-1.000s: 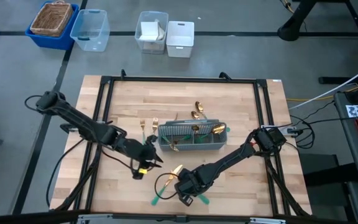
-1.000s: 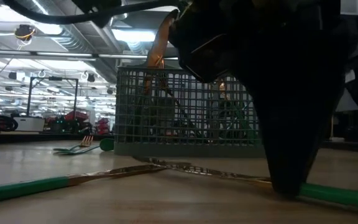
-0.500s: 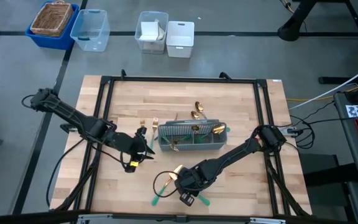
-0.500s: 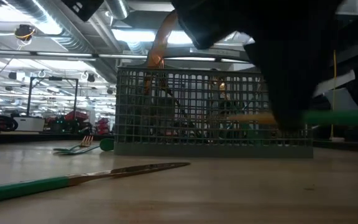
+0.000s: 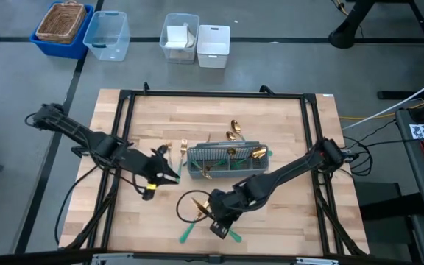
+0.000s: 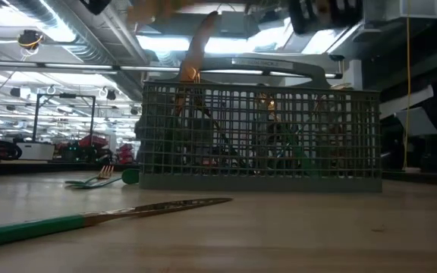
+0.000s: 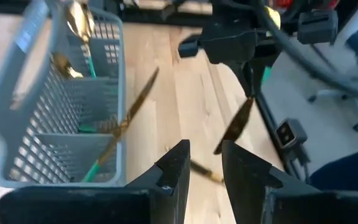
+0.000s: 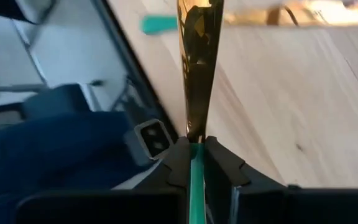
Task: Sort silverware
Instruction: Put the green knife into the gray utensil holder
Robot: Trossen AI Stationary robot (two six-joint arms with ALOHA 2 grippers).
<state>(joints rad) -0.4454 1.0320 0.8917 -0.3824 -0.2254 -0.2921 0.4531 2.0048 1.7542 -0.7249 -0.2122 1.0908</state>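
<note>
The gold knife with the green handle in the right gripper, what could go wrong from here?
The right gripper pinches the gold knife with the green handle only at the handle, so it might swing or slip. The grey mesh caddy already holds crowded pieces, so the blade could catch. The left gripper hovers near the caddy; the arms could collide.

knife [image 6: 105, 218] before caddy [image 6: 260, 136], forks [image 6: 93, 180] left

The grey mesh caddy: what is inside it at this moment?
The caddy holds several gold pieces with teal handles, leaning in different compartments; spoon bowls show at one end. The mesh hides their lower parts, so no exact count is possible.
</note>
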